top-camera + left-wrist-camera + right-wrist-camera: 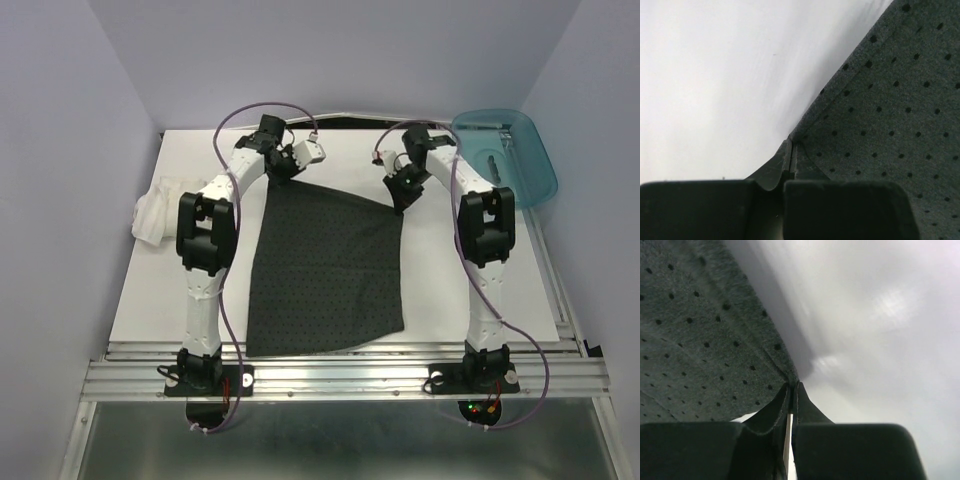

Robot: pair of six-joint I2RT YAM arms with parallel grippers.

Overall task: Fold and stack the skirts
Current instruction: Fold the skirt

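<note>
Tabletop (pixel 180 300) carries black skirt (pixel 325 270) spread flat at centre, long axis running far edge to near edge. Teal bin (pixel 505 155) overhangs far right corner; a dark object lies inside. White skirt (pixel 160 210) lies bunched at left edge, nearer left arm. Left gripper (pixel 285 172) is clenched on black skirt's far left corner, right gripper (pixel 402 200) on its far right corner. Fold likely pulls toward near edge.

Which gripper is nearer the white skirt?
Left. The left gripper pinches the far left corner of the dark skirt, to the right of the crumpled white skirt. The right gripper pinches the far right corner, farther off across the dark skirt.
</note>
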